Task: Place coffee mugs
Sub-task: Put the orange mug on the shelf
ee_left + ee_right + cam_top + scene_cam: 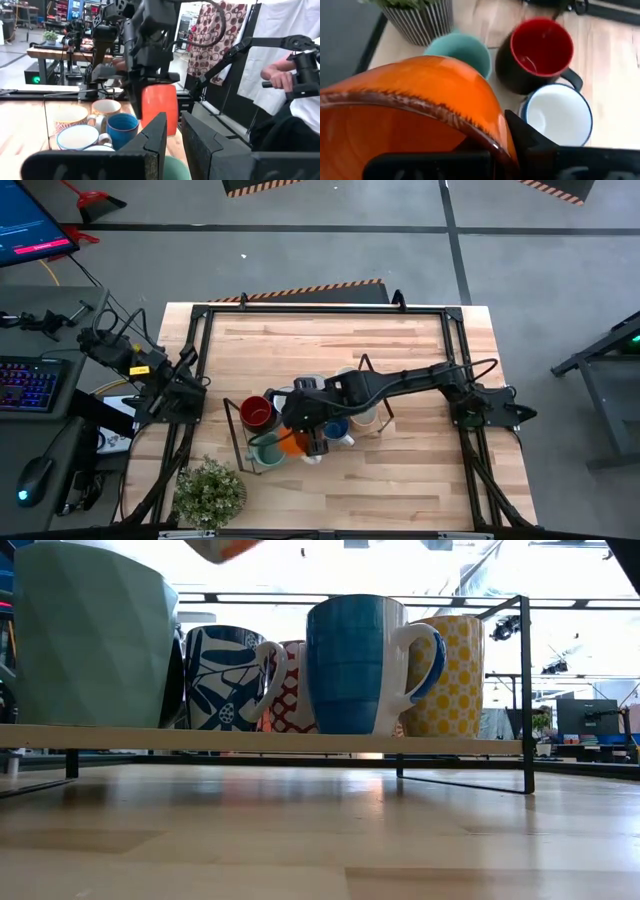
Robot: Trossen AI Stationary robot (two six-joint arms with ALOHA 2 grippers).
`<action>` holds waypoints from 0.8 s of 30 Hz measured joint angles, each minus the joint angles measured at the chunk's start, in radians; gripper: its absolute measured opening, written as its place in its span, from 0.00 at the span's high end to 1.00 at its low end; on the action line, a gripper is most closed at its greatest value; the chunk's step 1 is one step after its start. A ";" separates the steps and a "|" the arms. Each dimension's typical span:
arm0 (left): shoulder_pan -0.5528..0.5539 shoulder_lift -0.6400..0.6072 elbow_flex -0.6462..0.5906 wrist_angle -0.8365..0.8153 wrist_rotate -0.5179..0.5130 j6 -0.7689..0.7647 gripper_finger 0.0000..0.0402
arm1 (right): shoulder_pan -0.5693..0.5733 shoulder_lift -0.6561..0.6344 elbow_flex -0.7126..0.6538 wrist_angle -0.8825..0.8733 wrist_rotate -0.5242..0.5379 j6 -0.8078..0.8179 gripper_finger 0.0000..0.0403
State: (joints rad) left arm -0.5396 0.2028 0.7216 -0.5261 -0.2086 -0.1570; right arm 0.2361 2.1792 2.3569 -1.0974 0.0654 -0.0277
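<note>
Over the middle of the table, my right gripper [312, 442] is clamped tight on the orange mug's [415, 115] rim, holding it in the air just above the rack [300, 740]. Right below sit the teal mug [460, 50], the dark red one [540, 47] and a white one with a blue rim [559, 115]. My left gripper [172, 135] is parked at the left edge, fingers nearly closed, nothing in them.

No readable text, labels, brands or numbers anywhere. Monitor [30, 225] beside surface shows lines of lettering, too small to make out. Mugs carry patterns only.
</note>
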 joint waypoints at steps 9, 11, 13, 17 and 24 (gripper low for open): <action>0.000 0.000 0.000 0.000 -0.001 -0.025 0.88 | -0.027 -0.040 0.000 0.085 -0.020 -0.034 1.00; 0.000 0.000 0.000 0.000 -0.004 -0.025 0.88 | -0.031 -0.040 0.000 0.077 -0.022 -0.034 1.00; 0.000 0.000 0.000 0.001 -0.004 -0.025 0.88 | -0.023 -0.040 0.000 0.078 -0.023 -0.040 1.00; 0.000 0.003 0.000 0.011 -0.056 -0.070 0.88 | 0.007 -0.040 0.000 0.081 0.038 -0.044 1.00; 0.001 0.084 -0.001 0.189 -0.116 -0.059 0.88 | 0.064 -0.076 0.000 0.019 0.081 0.052 1.00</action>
State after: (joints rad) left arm -0.5388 0.2872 0.7209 -0.3370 -0.3248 -0.2161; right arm 0.3002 2.1031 2.3566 -1.0788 0.1468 0.0248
